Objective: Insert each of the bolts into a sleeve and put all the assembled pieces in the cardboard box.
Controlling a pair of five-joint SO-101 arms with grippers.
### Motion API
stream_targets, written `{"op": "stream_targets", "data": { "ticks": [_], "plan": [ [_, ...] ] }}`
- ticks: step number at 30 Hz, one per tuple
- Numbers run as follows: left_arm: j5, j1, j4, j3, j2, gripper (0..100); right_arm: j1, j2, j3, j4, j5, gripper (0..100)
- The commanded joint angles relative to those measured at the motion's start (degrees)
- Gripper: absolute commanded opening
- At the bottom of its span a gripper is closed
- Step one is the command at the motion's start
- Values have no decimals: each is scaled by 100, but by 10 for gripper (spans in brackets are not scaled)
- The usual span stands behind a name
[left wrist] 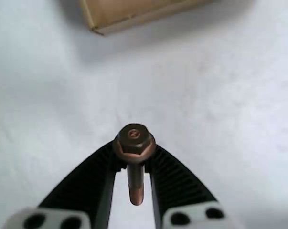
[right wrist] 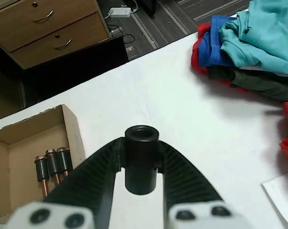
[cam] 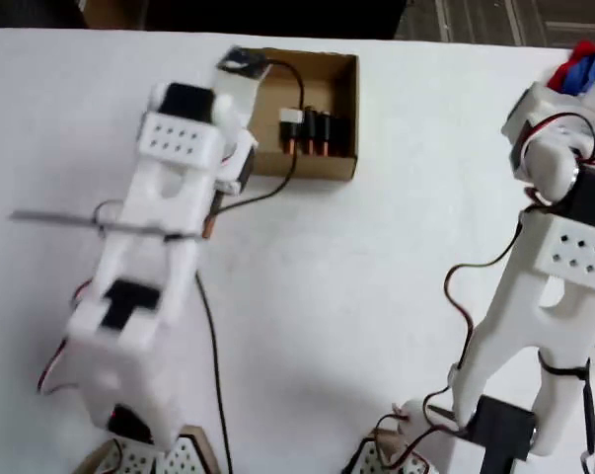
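Left wrist view: my left gripper (left wrist: 134, 155) clamps a copper hex-head bolt (left wrist: 133, 138), right gripper (right wrist: 141, 152) pinches a black cylindrical sleeve (right wrist: 141, 143) for mating.

I'm looking at a white table (cam: 356, 296) with a heap of clothes (right wrist: 249, 43) in teal, blue, red and a dark colour piled at its far corner. A sheet of paper (right wrist: 283, 191) lies near the heap. Beyond the table's edge stands a wooden chest of drawers (right wrist: 53, 28), and a white adapter (right wrist: 121, 10) lies on the floor.
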Motion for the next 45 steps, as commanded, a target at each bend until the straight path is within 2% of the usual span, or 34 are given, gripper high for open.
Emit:
{"op": "stream_targets", "data": {
  "ticks": [1,3,6,9,11,14,17,22,25,33,39,42,45],
  "plan": [
    [0,88,-1837,2747,-2884,24,-532,-277,158,13,-70,20],
    [-62,44,-3182,4444,-4105,24,-892,-277,325,4,-70,20],
    [-738,62,-5231,6369,-5477,24,-1305,-338,668,-215,-70,20],
    [-941,88,-6558,7196,-6321,24,-1578,-321,1125,-602,-18,20],
    [-782,88,-6884,7240,-6330,24,-1807,-338,1618,-1024,158,20],
    [-598,97,-6927,7037,-6136,24,-2308,-444,2462,-1763,668,20],
    [-176,211,-6813,6571,-5960,24,-2730,-875,3780,-2932,712,20],
    [1143,334,-5987,5675,-5574,24,-3310,-2167,6453,-5675,747,20],
    [1749,396,-5714,5279,-5284,24,-3327,-2721,7270,-6862,747,20],
    [1767,914,-5688,4840,-5160,24,-3407,-2281,7402,-7714,747,20],
    [615,967,-5653,4884,-5187,24,-3451,-1367,7402,-8681,756,20],
    [1011,967,-5653,4848,-5187,24,-3424,-1244,7402,-8822,756,20],
    [1969,967,-5653,4910,-5152,24,-3424,-1253,7402,-8813,756,20]
  ]
}}
